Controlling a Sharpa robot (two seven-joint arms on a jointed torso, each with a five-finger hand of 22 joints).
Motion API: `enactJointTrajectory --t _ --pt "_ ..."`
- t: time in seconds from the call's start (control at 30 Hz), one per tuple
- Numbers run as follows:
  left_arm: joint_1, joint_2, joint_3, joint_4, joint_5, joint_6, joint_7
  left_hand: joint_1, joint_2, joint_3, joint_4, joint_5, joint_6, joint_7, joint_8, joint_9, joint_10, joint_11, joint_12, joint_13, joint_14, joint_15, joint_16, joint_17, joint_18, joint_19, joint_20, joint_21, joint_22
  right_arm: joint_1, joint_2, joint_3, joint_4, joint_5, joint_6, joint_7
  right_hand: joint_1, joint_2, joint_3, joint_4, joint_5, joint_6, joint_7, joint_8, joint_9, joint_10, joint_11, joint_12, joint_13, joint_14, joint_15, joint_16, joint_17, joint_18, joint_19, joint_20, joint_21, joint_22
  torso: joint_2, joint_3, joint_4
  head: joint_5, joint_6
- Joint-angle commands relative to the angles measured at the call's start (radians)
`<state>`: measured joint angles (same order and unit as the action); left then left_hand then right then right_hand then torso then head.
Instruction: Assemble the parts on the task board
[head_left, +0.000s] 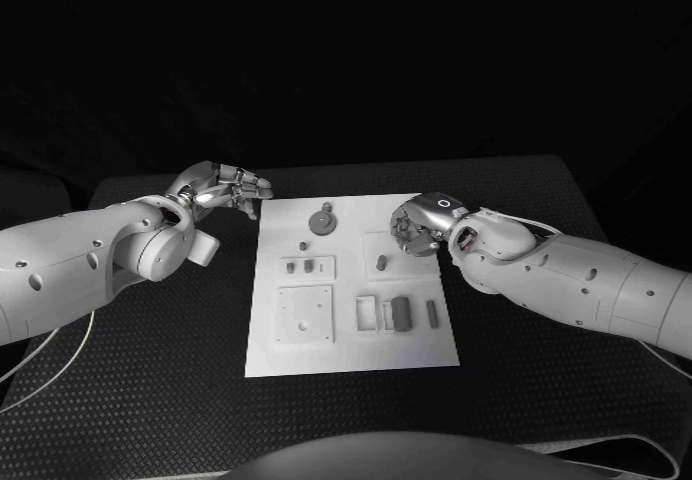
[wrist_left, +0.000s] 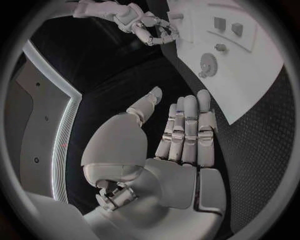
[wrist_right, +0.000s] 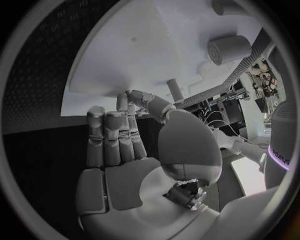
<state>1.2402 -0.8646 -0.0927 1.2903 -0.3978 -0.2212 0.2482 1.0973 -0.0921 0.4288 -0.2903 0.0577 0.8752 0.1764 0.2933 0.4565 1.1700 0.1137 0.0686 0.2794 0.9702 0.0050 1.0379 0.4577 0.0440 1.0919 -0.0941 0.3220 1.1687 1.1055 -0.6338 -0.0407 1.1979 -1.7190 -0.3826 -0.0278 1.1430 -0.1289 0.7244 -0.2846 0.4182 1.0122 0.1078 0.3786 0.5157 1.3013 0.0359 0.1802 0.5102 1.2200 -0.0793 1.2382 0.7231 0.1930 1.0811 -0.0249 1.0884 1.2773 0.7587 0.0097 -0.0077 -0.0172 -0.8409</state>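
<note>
White rectangular task board (head_left: 353, 345) lies mid-tabletop carrying small grey parts (head_left: 400, 312); left hand (head_left: 224, 190) off its far-left corner part open, holding nothing; right hand (head_left: 420, 225) over its right edge curled closed.

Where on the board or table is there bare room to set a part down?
The task board is bare along its near edge, below the square plate and the grey parts. Black table lies bare on both sides near the robot. The board's far end is crowded: left hand, round part, right hand.
</note>
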Motion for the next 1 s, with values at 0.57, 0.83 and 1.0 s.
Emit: enactJointTrajectory --t 0.57,0.83,1.0 --pt "0.001 -0.001 0.001 -0.002 0.006 0.017 -0.001 -0.001 0.001 -0.008 0.000 -0.007 -0.010 0.003 -0.007 -0.002 -0.010 0.000 0.001 -0.001 0.009 0.001 -0.004 0.001 0.027 0.007 0.001 -0.007 -0.001 0.009 -0.035 0.023 0.054 0.055 0.021 0.016 0.041 0.057 0.004 0.000 0.003 0.010 -0.001 0.004 0.002 0.025 -0.014 -0.002 0.016 0.000 -0.007 -0.003 0.002 0.069 0.001 -0.007 0.002 0.002 0.000 0.0003 -0.0005 0.001 -0.001" --pt "0.001 -0.001 0.001 -0.001 0.006 0.019 -0.001 -0.001 0.000 -0.009 0.000 -0.006 -0.013 0.004 -0.008 -0.002 -0.012 0.001 0.000 -0.002 0.009 0.002 -0.004 0.002 0.027 0.007 0.002 -0.007 -0.001 0.014 -0.044 0.030 0.062 0.071 0.030 0.015 0.040 0.056 0.003 -0.001 0.003 0.011 -0.001 0.004 0.002 0.026 -0.014 -0.002 0.016 0.000 -0.008 -0.004 0.002 0.069 0.001 -0.007 0.002 0.002 0.000 0.0000 0.0001 -0.003 0.000" --pt "0.001 -0.001 0.001 -0.002 0.006 0.019 -0.002 0.000 0.000 -0.009 0.000 -0.007 -0.014 0.005 -0.008 -0.003 -0.013 0.001 0.000 -0.002 0.009 0.002 -0.005 0.002 0.027 0.008 0.002 -0.008 -0.001 0.014 -0.047 0.031 0.064 0.099 0.029 0.019 0.039 0.056 0.003 -0.001 0.003 0.011 -0.001 0.004 0.002 0.026 -0.014 -0.002 0.017 0.000 -0.008 -0.004 0.002 0.069 0.001 -0.007 0.002 0.002 0.000 0.0007 0.0005 -0.004 0.000"
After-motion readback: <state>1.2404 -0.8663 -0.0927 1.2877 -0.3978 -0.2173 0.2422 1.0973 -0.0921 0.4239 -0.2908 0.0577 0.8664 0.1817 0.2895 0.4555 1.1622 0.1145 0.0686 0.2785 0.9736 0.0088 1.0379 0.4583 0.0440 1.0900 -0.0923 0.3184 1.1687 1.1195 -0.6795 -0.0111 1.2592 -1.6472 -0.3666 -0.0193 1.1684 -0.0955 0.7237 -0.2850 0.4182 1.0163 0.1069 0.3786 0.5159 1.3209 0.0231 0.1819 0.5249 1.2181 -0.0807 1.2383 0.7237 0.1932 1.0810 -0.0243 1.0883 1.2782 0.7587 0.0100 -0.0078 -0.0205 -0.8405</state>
